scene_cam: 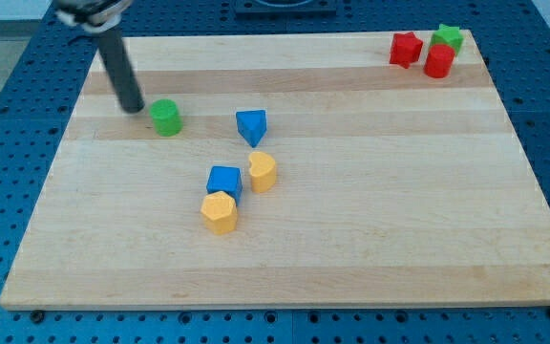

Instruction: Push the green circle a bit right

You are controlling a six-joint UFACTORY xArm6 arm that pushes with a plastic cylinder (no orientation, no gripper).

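The green circle (166, 118) is a short green cylinder on the wooden board (351, 239), at the view's upper left. My tip (132, 107) is at the end of the dark rod, just left of the green circle, with a small gap between them. A blue triangular block (251, 125) lies to the right of the green circle.
A yellow heart block (263, 171), a blue cube (224, 181) and a yellow hexagon block (220, 212) cluster near the board's middle. Two red blocks (406, 49) (438, 61) and a green block (447, 38) sit at the top right corner.
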